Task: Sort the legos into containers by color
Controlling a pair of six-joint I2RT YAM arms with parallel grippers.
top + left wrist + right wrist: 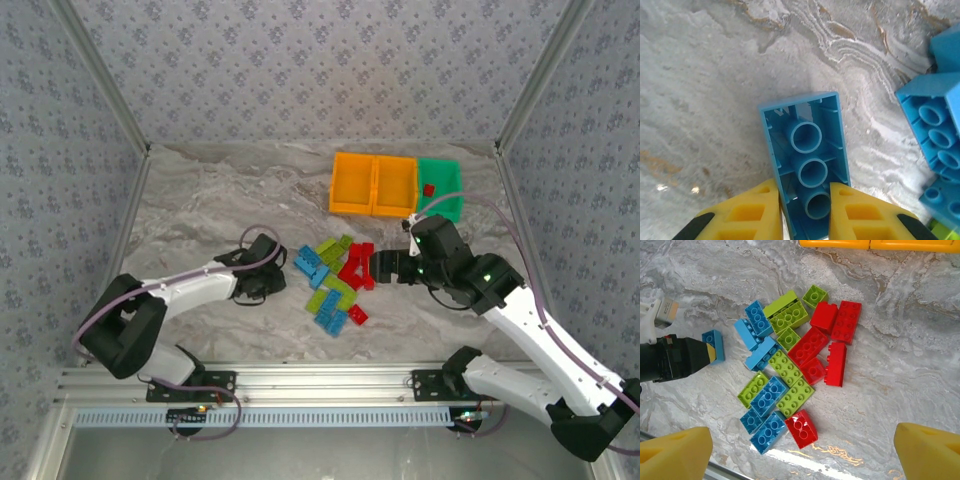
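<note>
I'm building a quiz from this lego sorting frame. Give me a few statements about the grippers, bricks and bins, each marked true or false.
1. The left gripper is closed on a blue brick. True.
2. The right gripper holds a lime brick. False: its jaws stand wide open above the pile, with nothing between them.
3. A red brick lies in the green bin. True.
4. The green bin stands between the two orange bins. False: it is at the right end of the row, and the orange ones stand side by side.
5. The gripped blue brick shows its studs to the left wrist camera. False: its hollow underside faces that camera.
</note>
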